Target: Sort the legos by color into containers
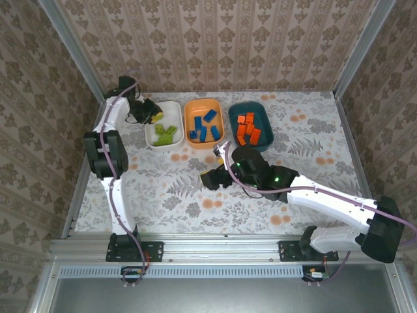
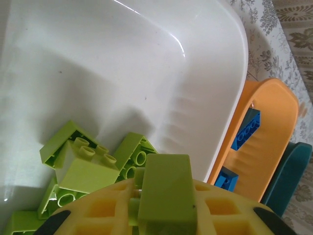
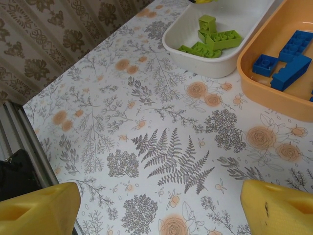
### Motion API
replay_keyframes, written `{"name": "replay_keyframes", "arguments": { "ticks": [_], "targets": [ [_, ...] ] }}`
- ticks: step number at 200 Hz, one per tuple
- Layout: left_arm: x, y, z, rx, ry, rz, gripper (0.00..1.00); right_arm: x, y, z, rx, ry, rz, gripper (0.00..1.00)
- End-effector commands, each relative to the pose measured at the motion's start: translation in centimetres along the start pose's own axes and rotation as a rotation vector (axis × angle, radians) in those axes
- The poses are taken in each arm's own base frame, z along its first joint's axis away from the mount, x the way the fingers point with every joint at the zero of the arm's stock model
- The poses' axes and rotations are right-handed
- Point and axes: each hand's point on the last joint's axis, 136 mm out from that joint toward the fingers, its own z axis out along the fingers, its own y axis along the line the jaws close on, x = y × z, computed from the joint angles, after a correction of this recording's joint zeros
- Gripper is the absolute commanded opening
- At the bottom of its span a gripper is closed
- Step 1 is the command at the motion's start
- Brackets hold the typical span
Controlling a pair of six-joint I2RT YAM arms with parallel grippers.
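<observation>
1. Nearest to the arm bases, the right arm's yellow plastic fingers point(image 3: 39, 210) are wide open above the bench point(image 3: 161, 147). They hold nothing.
2. Past them, three shallow plastic bowls with round corners sit side by side.
   - The white bowl point(image 3: 210, 63) holds a pile of lime green bricks point(image 3: 215, 39).
   - The orange bowl point(image 3: 274, 103) holds the blue bricks point(image 3: 288, 63).
   - The dark teal bowl point(image 1: 253, 105) holds the orange bricks point(image 1: 247, 130).
3. At the far side, the left arm's yellow fingers point(image 2: 98, 210) are closed on one small lime green plastic brick point(image 2: 164, 193). They hold it over the pile in the white bowl.
4. I think letting go is the next job, and it could go wrong.
   - The bowl wall is smooth and shiny, and the pile is lumpy, so a dropped brick could bounce or skid.
   - The orange bowl is just beside the white one, so a hop that way would put green in with blue.
   - The brick could also cling to one finger if the fingers open only a little.
5. The bricks are hard and blocky, with round studs on top and hollow undersides. The fingers have square pockets like a waffle. The bench cover is flat, with ferns and flowers printed on it.
</observation>
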Motion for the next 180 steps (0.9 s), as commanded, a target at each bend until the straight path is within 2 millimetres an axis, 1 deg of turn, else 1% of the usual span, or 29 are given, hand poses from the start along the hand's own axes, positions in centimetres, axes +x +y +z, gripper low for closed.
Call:
{"name": "replay_keyframes", "arguments": {
  "ticks": [1,45,89,143,180],
  "targets": [
    [0.4,0.3,0.5,-0.052,0.021,0.037,0.23,0.3,-0.4,-0.8,0.028,-0.003,0.005,0.86],
    [0.9,0.5,1.3,-0.115,0.040,0.086,0.23,0.4,-0.4,-0.9,0.029,0.000,-0.001,0.87],
    [1.4,0.9,2.6,-0.173,0.070,0.123,0.24,0.6,-0.4,-1.1,0.028,0.008,0.003,0.87],
    [1.1,2.0,3.9,-0.215,0.081,0.136,0.26,0.8,-0.6,-1.6,0.035,0.014,0.005,0.87],
    [0.9,2.2,4.4,-0.226,0.085,0.137,0.29,0.9,-0.9,-2.1,0.052,0.010,0.008,0.87]
  ]
}}
